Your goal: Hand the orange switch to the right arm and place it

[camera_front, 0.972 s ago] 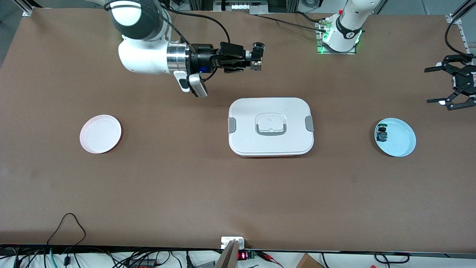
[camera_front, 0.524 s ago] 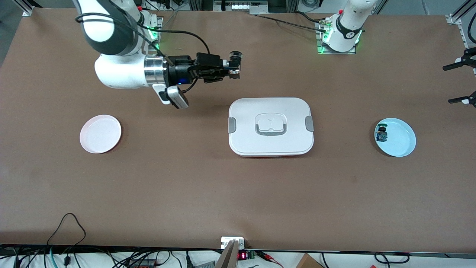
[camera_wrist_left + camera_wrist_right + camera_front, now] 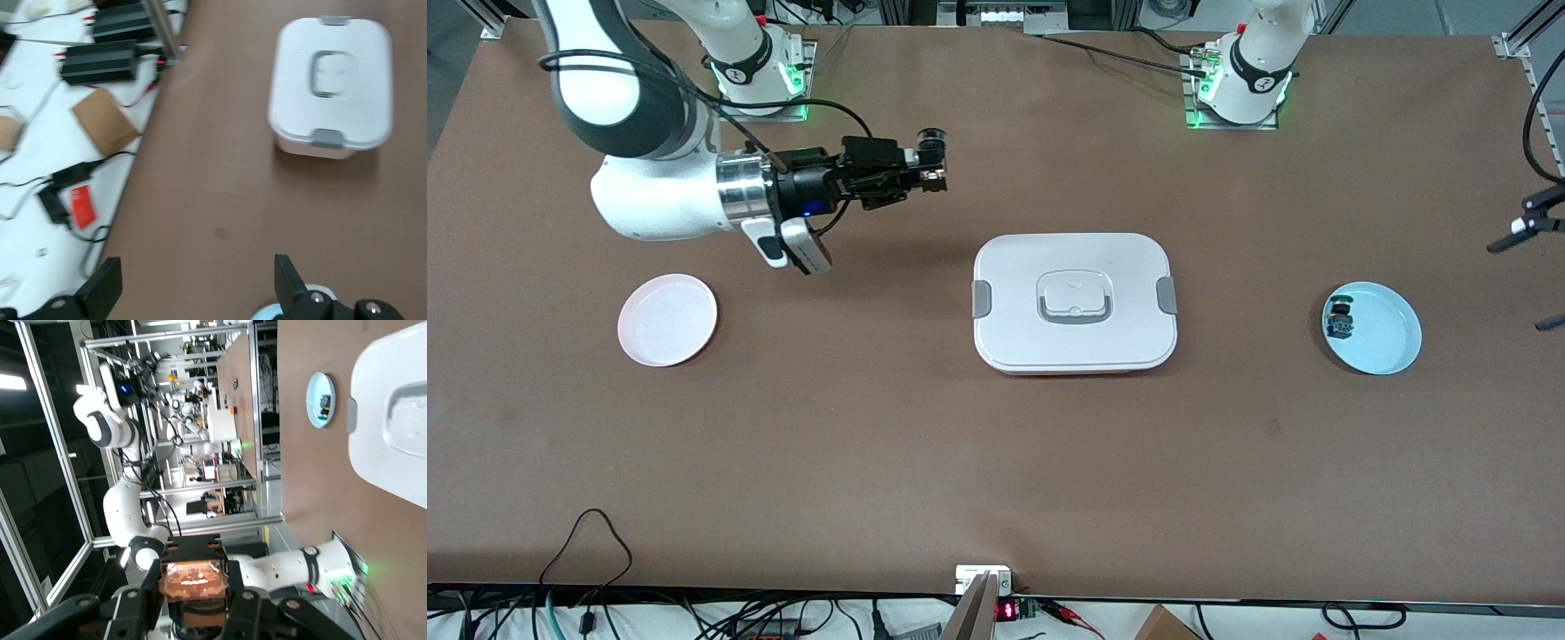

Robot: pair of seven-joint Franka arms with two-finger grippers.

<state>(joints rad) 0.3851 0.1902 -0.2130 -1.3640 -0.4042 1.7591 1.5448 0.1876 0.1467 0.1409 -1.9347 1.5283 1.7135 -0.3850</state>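
Observation:
The orange switch (image 3: 933, 158), tan body with a black round head, sits between the fingers of my right gripper (image 3: 930, 171), which is shut on it and held level in the air over bare table between the right arm's base and the white box. In the right wrist view the switch's orange body (image 3: 193, 579) fills the gap in the right gripper (image 3: 194, 587). My left gripper (image 3: 1517, 284) is open and empty, up at the left arm's end of the table above the light blue plate (image 3: 1387, 342). The left wrist view shows its spread fingers (image 3: 288, 283).
A white lidded box (image 3: 1074, 302) stands mid-table. A pink plate (image 3: 667, 319) lies at the right arm's end. The light blue plate holds a blue switch (image 3: 1339, 320). Cables and power bricks (image 3: 100, 60) lie off the table's front edge.
My right arm has swung toward its own end of the table, carrying the orange switch away from the box. My left gripper has drawn back toward the table's end, nearly out of view.

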